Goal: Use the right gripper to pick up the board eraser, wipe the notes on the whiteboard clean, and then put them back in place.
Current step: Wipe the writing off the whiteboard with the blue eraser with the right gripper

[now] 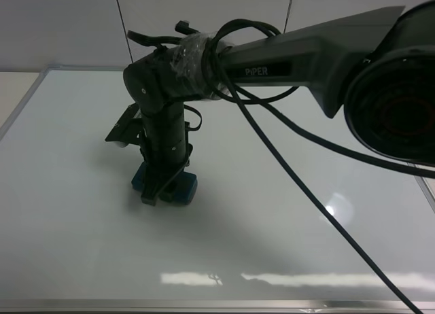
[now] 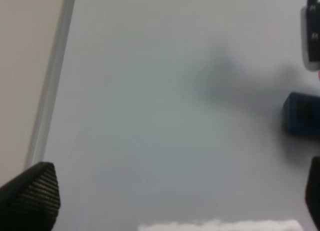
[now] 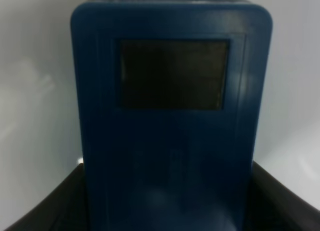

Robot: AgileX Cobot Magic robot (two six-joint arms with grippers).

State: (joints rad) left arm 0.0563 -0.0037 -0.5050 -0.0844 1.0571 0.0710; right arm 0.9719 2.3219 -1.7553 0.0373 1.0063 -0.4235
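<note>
Surroundings: panelled wall and a strip of bench.
A pale grey wall [image 1: 61, 22] runs across the top of the high view, split by thin dark seams [image 1: 123, 18]. A cream bench [image 1: 13, 93] shows at the far left, blurred in the left wrist view.

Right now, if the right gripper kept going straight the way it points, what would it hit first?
The eraser, already between the fingers of the right gripper, which points down. Right beneath is the whiteboard; the eraser seems to rest on it, though contact is unclear.
</note>
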